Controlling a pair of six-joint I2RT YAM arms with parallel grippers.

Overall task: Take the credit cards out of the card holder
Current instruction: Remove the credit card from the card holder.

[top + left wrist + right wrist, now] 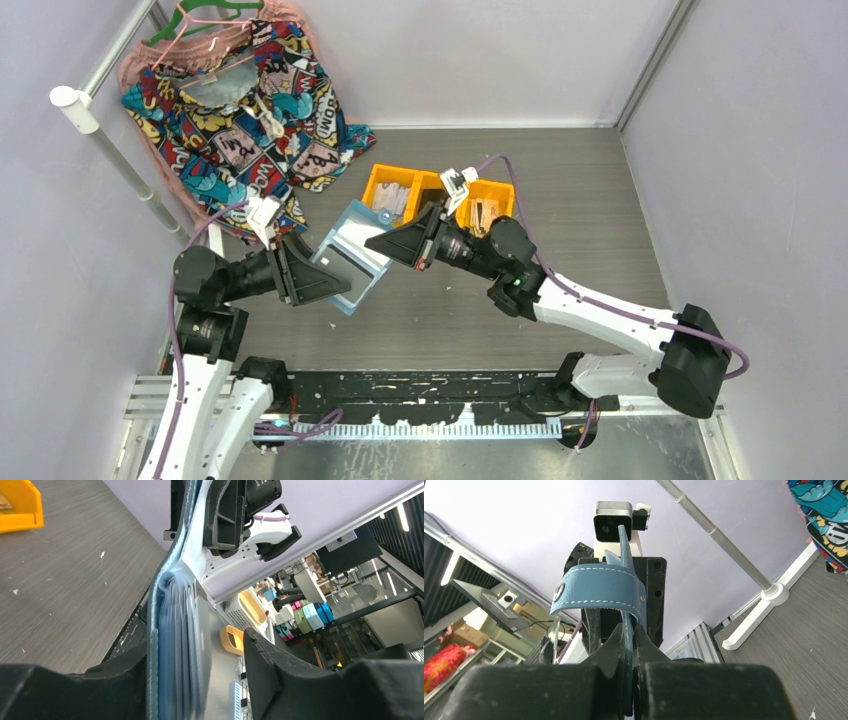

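Just this side of the yellow bins [420,193], the light, floppy card holder [352,252] hangs open in the air, the right gripper [373,240] pinched on its flap, the left gripper [340,284] with jaws apart around the pocket end; I'd grip the stiff, slick cards [176,670] edgewise.

Blurred cards [179,650] inside the card holder [156,625]
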